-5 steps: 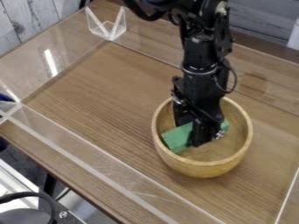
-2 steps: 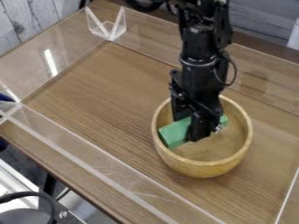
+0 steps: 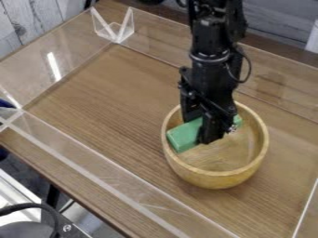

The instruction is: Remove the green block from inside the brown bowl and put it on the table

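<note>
The pincer [image 3: 205, 133], closed on the 1 green block [image 3: 185, 135], holds it near the brown bowl's [image 3: 214, 176] left wall, its long axis running left to right.

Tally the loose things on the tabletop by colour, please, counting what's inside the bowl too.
Green: 1, the block
Light brown: 1, the bowl
Total: 2, leaving out the clear walls, the clear piece at the far edge and the arm
</note>
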